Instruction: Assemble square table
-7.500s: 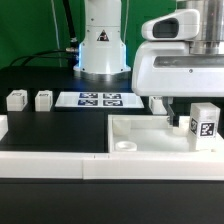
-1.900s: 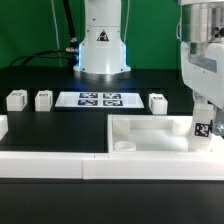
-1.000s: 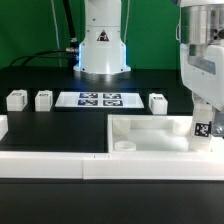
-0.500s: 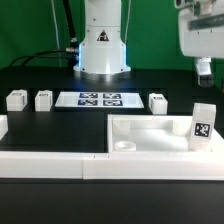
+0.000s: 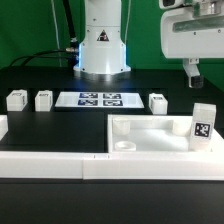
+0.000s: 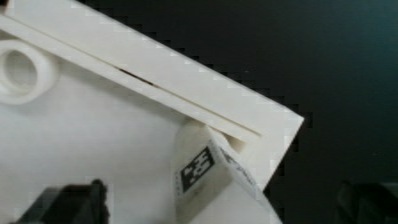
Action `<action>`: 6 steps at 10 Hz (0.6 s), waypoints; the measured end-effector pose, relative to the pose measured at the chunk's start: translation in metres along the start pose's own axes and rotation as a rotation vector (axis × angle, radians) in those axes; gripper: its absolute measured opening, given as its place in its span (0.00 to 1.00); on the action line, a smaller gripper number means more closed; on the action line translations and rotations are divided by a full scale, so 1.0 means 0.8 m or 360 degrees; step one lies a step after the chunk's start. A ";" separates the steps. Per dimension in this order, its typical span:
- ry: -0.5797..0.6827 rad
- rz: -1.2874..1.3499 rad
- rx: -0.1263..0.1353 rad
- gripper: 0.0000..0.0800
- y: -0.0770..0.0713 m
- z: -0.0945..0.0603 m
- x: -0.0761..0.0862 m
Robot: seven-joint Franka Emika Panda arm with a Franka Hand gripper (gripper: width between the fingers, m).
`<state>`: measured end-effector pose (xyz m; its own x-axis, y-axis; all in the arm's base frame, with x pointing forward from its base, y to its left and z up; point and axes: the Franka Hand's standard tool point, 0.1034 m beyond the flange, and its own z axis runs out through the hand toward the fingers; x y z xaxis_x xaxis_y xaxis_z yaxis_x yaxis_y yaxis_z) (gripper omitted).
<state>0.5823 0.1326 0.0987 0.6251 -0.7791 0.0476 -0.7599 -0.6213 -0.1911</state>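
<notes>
The square tabletop (image 5: 150, 134) lies with its rim up at the exterior view's right. One tag-marked leg (image 5: 203, 124) stands upright in its near right corner. My gripper (image 5: 193, 78) hangs open above that leg, clear of it and holding nothing. Three more legs rest on the black table: two (image 5: 16, 99) (image 5: 43, 99) at the left and one (image 5: 158, 102) behind the tabletop. In the wrist view the leg (image 6: 222, 165) stands between my spread fingers (image 6: 71, 205), at the tabletop's (image 6: 98, 140) corner, and my gripper (image 6: 222, 208) touches nothing. A round socket (image 6: 18, 70) shows in another corner.
The marker board (image 5: 100, 99) lies flat between the loose legs. A long low white border wall (image 5: 60, 167) runs along the front. The arm's base (image 5: 103, 45) stands at the back centre.
My gripper stood around the upright leg a second ago. It has since risen well above the leg, which stays standing in the tabletop's corner.
</notes>
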 end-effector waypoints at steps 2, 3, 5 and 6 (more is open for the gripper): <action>-0.0031 -0.0480 -0.0088 0.81 0.088 0.014 -0.006; -0.0071 -0.0702 -0.0121 0.81 0.115 0.018 -0.009; -0.0070 -0.1022 -0.0124 0.81 0.112 0.017 -0.006; -0.0075 -0.1186 -0.0129 0.81 0.114 0.017 -0.005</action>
<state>0.5133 0.0801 0.0675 0.9848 -0.1466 0.0936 -0.1422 -0.9885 -0.0520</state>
